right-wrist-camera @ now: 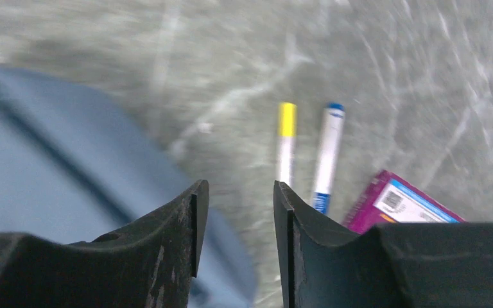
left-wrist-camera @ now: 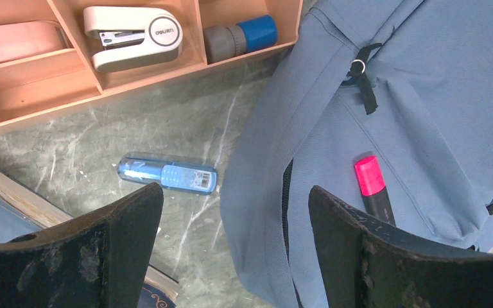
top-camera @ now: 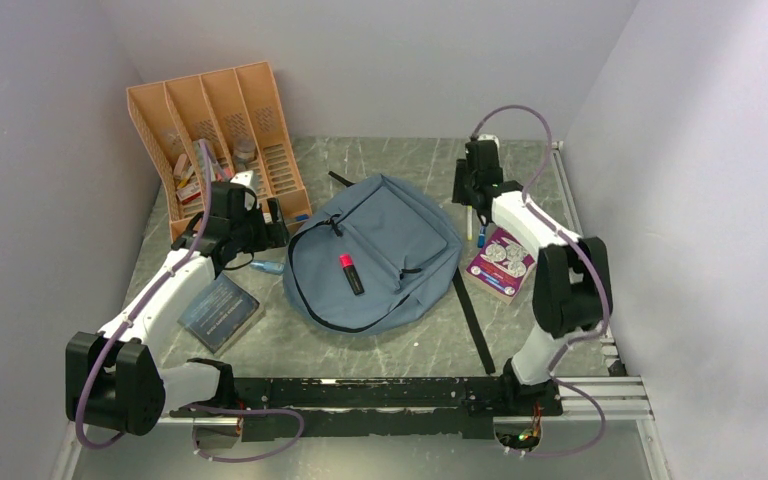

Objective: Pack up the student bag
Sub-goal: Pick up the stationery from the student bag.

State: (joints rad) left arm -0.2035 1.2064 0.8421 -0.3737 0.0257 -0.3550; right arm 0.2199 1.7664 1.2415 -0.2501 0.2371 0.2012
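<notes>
Grey marbled tabletop, closed in by pale walls on the left, far and right sides, carries the student bag (top-camera: 375,255) at its centre. The bag is soft grey-blue fabric, rounded and lying flat, with a dark zipper curving along its left edge. A black highlighter (left-wrist-camera: 373,192) with a pink cap rests on its front panel.

My left gripper (left-wrist-camera: 234,208) hangs released, its scuffed black jaws spread wide and empty above the bag's left edge. A clear blue plastic tube (left-wrist-camera: 167,174) lies on the table just left of the bag. Farther off stands the orange slotted organiser (top-camera: 220,130), with a white stapler (left-wrist-camera: 131,37) in one bay.

My right gripper (right-wrist-camera: 239,192), jaws narrowly parted and gripping nothing, hovers off the bag's far right edge in a blurred view. A yellow-capped pen (right-wrist-camera: 286,138) and a blue-capped pen (right-wrist-camera: 327,154) lie side by side near a purple book (right-wrist-camera: 401,202). Bare marbled surface shows between the bag and the far wall.
</notes>
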